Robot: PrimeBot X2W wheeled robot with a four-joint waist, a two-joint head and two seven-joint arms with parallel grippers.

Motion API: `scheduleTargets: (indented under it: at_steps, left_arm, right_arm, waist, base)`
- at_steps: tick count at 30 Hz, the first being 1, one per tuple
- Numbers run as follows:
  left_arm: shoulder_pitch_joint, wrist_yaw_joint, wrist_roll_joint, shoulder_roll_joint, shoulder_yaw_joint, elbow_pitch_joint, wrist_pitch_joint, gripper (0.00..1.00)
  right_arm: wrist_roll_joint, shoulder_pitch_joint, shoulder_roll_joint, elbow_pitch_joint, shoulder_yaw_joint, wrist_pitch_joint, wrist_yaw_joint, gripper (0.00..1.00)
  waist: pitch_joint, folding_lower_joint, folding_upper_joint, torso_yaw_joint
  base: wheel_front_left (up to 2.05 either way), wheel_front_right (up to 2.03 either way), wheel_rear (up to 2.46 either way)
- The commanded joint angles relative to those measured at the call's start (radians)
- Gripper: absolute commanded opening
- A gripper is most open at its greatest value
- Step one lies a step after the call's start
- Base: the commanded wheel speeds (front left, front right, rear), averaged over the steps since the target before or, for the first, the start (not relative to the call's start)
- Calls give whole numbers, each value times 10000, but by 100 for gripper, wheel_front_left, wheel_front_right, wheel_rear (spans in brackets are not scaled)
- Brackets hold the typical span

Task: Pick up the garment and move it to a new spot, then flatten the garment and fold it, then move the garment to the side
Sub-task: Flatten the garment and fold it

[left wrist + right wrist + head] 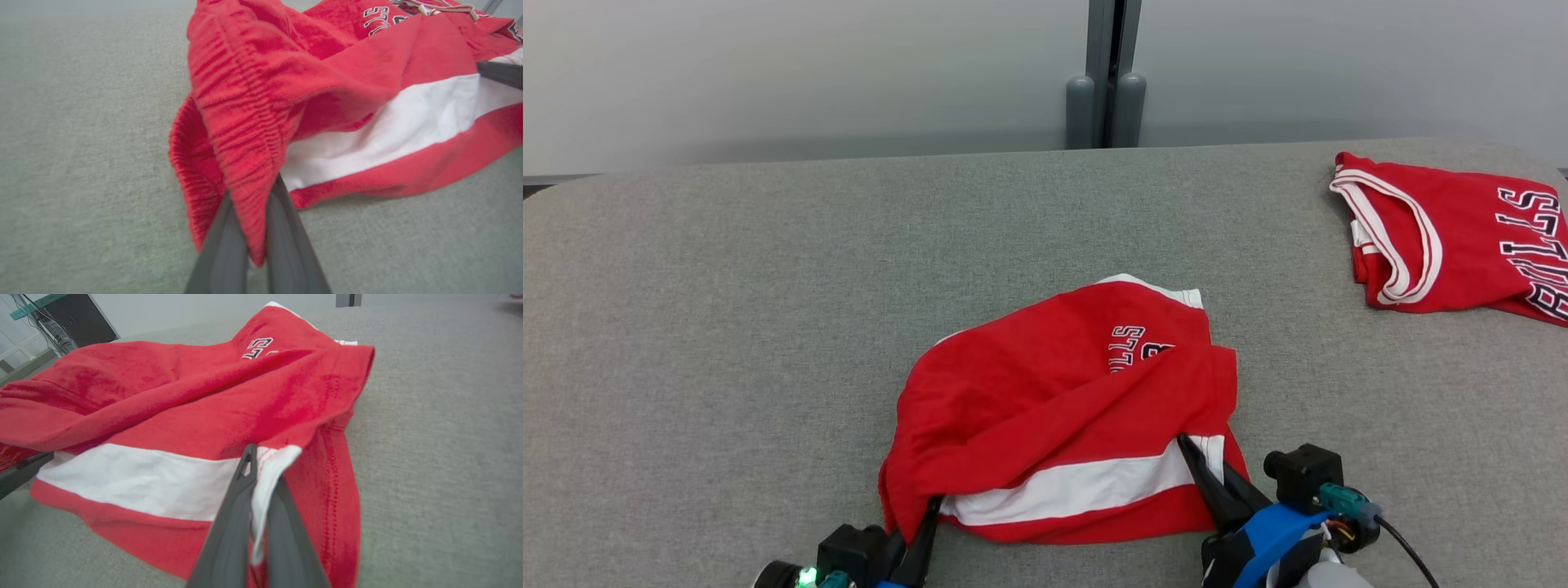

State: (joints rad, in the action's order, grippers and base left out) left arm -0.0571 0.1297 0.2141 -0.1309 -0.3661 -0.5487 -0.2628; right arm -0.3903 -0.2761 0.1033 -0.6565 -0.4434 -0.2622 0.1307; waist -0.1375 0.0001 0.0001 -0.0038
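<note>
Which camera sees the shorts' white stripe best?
Head view: the white stripe shows end to end. The left wrist view cuts it off at the edge; the right wrist view shows it close, one end in the right gripper.

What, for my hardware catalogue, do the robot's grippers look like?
Both have long, tapering dark grey jaws. The right gripper carries a blue bracket, black boxy module and teal connector with black cable. The left gripper shows a black module and green light.
</note>
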Motion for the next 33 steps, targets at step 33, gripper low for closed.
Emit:
scheduleTargets:
  at_steps: [33]
  left_arm:
    - [-10469, 11, 4735, -1300, -1599, 394, -24, 0]
  right_arm:
    - [-1590, -9667, 1512, -376, -46, -34, 2, 0]
  waist:
    - [-2678, -1, -1, -180]
  base:
    - [0, 0, 0]
